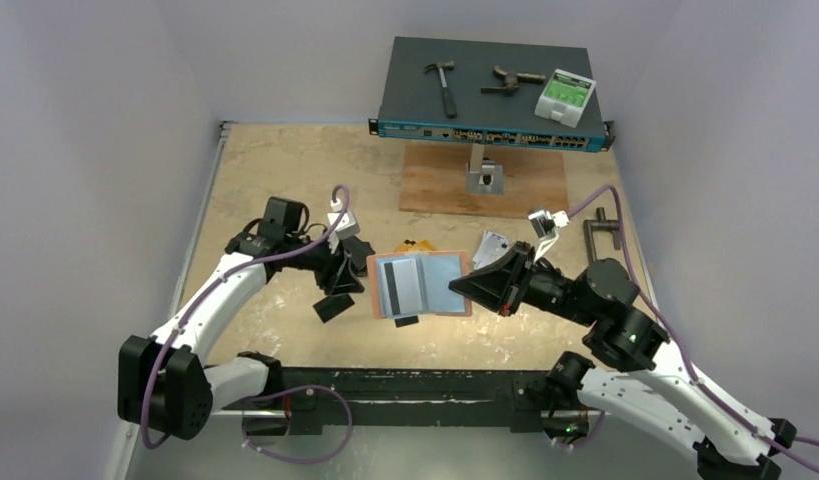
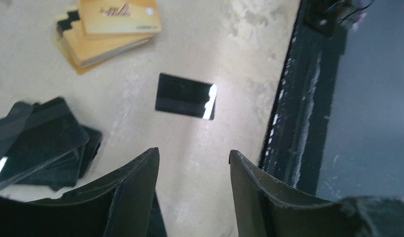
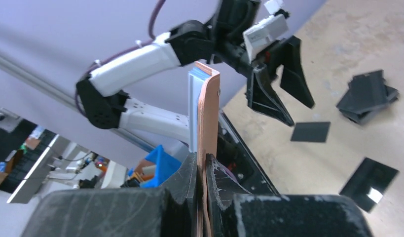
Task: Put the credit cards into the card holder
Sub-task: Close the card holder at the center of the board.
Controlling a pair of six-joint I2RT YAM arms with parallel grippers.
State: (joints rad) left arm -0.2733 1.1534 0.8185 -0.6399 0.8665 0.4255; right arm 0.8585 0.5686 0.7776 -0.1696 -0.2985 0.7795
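Holding card holder (image 3: 208,113) edge-on, apparently off the table: right gripper (image 3: 202,163) clamped on its near edge, grey card (image 1: 403,287) on its open face | left gripper (image 2: 193,153) jaws apart, empty, over loose black card (image 2: 186,96) | risk: narrow edge grip could let holder twist; grey card might slide off.

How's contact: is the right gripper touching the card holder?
Touching. The right wrist view shows the right gripper shut on the card holder, its jaws pressed against both faces of the pink edge with no gap.
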